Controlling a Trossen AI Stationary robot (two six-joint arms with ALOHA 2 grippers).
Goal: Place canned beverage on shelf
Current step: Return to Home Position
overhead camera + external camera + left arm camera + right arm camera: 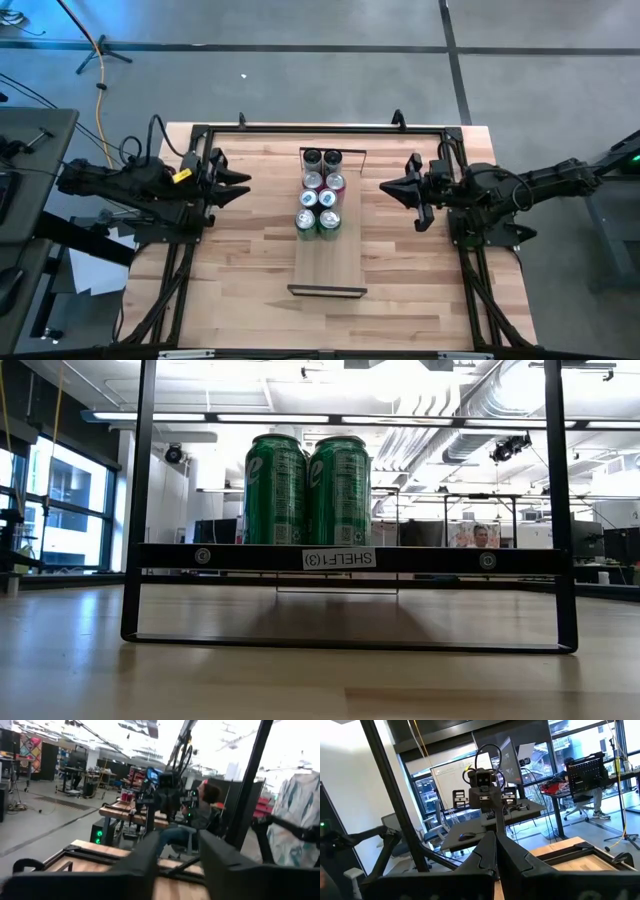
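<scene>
Both arms are pulled out to the sides of the tabletop (250, 270), with the shelf (330, 265) lying lengthwise right between them. The left gripper (246, 187) points inward at the shelf, well clear of its edge. Its two fingers are spread with a plain gap between them and nothing is in that gap. The left wrist view confirms it: the left gripper (178, 842) shows daylight between its dark fingers (145, 857) (a seated person (200, 812) shows far off in the room).

Opposite, the right gripper (384, 186) faces it from the other side of the shelf, fingers pressed together to a single point and empty. In its own wrist view the right gripper (495, 840) shows no gap.

The cans stand in pairs on the shelf, about midway between the two sets of fingertips. The reddish cans (335, 183) are on the line from tip to tip, and the green cans (328, 221) sit a little off it, side by side and touching. From table height the green cans (275, 490) stand upright on the shelf (430, 559), above a white label (338, 558).
</scene>
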